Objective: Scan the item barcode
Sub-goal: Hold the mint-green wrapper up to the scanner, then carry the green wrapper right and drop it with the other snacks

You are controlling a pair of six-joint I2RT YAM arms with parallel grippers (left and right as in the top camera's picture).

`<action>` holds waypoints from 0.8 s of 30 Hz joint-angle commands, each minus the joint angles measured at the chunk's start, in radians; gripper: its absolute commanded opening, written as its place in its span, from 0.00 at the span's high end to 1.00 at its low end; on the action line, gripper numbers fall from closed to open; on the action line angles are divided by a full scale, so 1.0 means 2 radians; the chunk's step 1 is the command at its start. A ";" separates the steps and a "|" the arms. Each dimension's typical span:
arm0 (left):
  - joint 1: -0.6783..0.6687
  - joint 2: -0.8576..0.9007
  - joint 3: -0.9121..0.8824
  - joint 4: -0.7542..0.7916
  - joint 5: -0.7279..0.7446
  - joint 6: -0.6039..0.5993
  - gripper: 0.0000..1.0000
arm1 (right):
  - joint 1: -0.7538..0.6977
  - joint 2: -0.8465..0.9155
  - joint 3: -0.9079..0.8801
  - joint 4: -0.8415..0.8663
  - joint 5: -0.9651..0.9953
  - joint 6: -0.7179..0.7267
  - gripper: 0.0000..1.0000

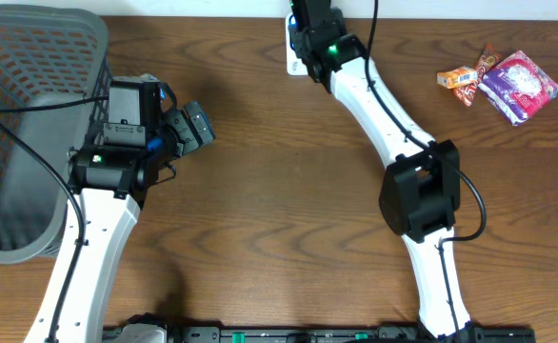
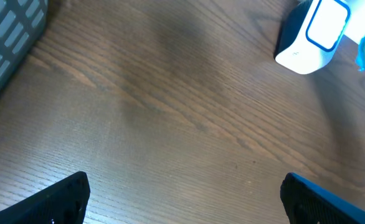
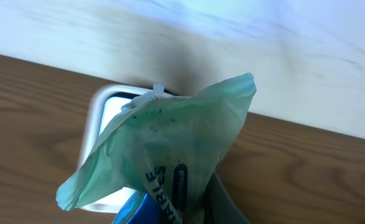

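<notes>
My right gripper (image 3: 185, 208) is shut on a pale green plastic packet (image 3: 170, 140) with dark print. It holds the packet right over the white barcode scanner (image 3: 103, 118) at the table's far edge. From overhead the right gripper (image 1: 308, 21) covers the packet, and only a bit of the scanner (image 1: 294, 55) shows beside it. My left gripper (image 1: 195, 129) stands open above bare wood beside the basket, with nothing between its fingers (image 2: 58, 199). In the left wrist view the scanner (image 2: 310, 34) sits at the top right.
A grey mesh basket (image 1: 31, 57) fills the left end of the table. Three snack packets lie at the far right: an orange one (image 1: 456, 77), a brown one (image 1: 479, 71) and a purple-and-white one (image 1: 519, 88). A white wall (image 3: 232, 37) rises behind the scanner.
</notes>
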 commanded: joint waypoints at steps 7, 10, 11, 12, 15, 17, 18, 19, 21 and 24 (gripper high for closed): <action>0.002 -0.002 0.000 -0.001 -0.001 0.005 0.02 | -0.149 -0.007 0.000 -0.132 0.093 -0.018 0.99; 0.002 -0.002 0.000 -0.001 -0.001 0.005 0.02 | -0.189 -0.007 0.000 -0.172 0.053 -0.018 0.93; 0.002 -0.002 0.000 -0.001 -0.001 0.005 0.02 | -0.202 -0.007 0.000 -0.185 0.043 -0.018 0.89; 0.002 -0.002 0.000 -0.001 -0.001 0.005 0.02 | -0.210 -0.007 0.000 -0.193 0.036 -0.018 0.83; 0.002 -0.002 0.000 -0.001 -0.001 0.005 0.02 | -0.229 -0.012 0.001 -0.212 0.032 0.007 0.49; 0.002 -0.002 0.000 -0.001 -0.001 0.005 0.02 | -0.229 -0.024 0.001 -0.217 0.032 0.023 0.26; 0.002 -0.002 0.000 -0.001 -0.001 0.005 0.02 | -0.229 -0.035 0.001 -0.219 0.032 0.030 0.01; 0.002 -0.002 0.000 -0.001 -0.001 0.005 0.02 | -0.228 -0.044 0.001 -0.221 0.032 0.038 0.01; 0.002 -0.002 0.000 -0.001 -0.001 0.005 0.02 | -0.228 -0.078 0.001 -0.233 0.030 0.058 0.01; 0.002 -0.002 0.000 -0.001 -0.001 0.005 0.02 | -0.226 -0.151 0.001 -0.275 -0.014 0.084 0.01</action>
